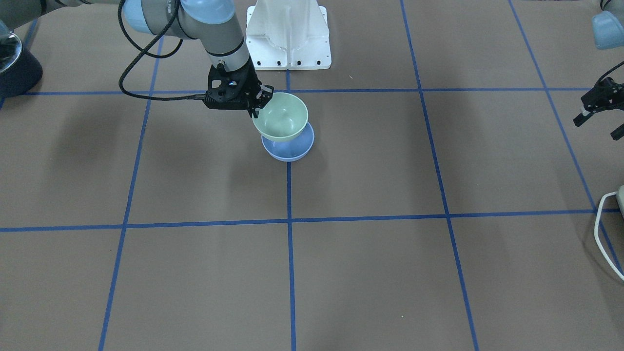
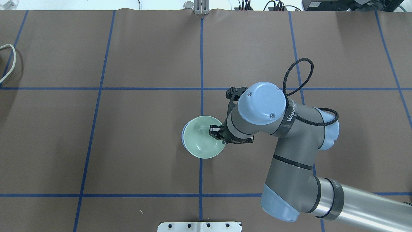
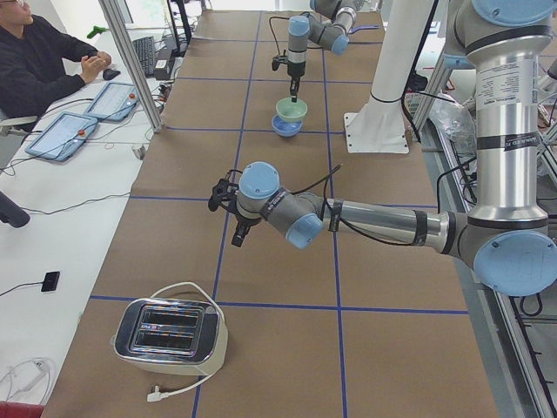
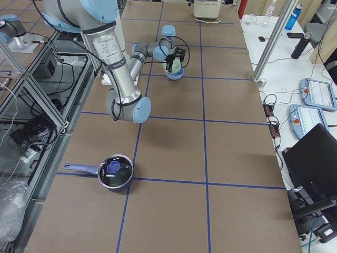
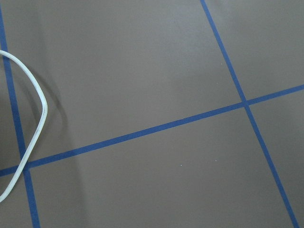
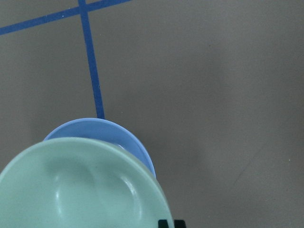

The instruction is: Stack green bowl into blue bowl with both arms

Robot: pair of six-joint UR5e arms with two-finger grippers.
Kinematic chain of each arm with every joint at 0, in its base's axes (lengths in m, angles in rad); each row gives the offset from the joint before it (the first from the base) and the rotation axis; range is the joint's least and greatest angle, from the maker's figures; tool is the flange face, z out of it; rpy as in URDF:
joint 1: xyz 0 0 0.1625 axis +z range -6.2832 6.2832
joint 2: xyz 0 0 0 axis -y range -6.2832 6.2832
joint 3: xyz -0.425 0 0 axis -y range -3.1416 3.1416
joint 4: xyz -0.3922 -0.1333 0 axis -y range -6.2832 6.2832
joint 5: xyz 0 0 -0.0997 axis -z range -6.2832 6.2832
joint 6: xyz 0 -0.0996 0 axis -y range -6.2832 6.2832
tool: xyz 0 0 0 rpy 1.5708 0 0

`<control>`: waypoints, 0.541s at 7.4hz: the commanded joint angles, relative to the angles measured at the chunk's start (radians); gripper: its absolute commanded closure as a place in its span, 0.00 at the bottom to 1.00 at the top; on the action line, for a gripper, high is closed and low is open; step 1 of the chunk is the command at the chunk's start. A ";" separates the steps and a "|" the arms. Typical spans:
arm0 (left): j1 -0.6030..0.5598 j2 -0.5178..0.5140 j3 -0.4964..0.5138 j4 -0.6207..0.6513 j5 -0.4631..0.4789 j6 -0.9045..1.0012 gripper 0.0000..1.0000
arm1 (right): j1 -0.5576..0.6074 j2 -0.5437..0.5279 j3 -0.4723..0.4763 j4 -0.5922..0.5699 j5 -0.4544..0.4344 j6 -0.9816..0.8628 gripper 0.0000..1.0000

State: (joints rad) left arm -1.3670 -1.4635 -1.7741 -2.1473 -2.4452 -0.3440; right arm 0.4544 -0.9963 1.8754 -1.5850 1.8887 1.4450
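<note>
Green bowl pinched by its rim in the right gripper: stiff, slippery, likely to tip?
Probably stiff: the green bowl looks undeformed though the right gripper pinches only one rim edge. Its smooth matte wall may slip. Gripped by one side over the blue bowl, it could rock on release.

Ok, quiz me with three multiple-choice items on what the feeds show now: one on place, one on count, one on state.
1. Where is the green bowl?
A) over the blue bowl
B) far off to one side of it
C) underneath it

2. How many bowls show?
A) one
B) two
C) four

3. The right pincer is:
A) open and empty
B) shut on the green bowl's rim
C) shut on the blue bowl

Answers:
1 A, the front view shows green overlapping blue from above.
2 B, only one green and one blue appear.
3 B, the overhead view shows it pinching the green rim.
</note>
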 commanded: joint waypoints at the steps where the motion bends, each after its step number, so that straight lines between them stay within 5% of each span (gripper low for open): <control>1: 0.000 0.002 0.001 0.000 0.000 0.002 0.03 | -0.005 0.013 -0.022 0.002 -0.008 -0.002 1.00; 4: 0.000 0.002 0.002 -0.002 0.000 0.000 0.03 | -0.005 0.011 -0.038 0.010 -0.022 -0.014 1.00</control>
State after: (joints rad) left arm -1.3668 -1.4620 -1.7728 -2.1489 -2.4452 -0.3435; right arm 0.4496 -0.9842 1.8427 -1.5792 1.8719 1.4346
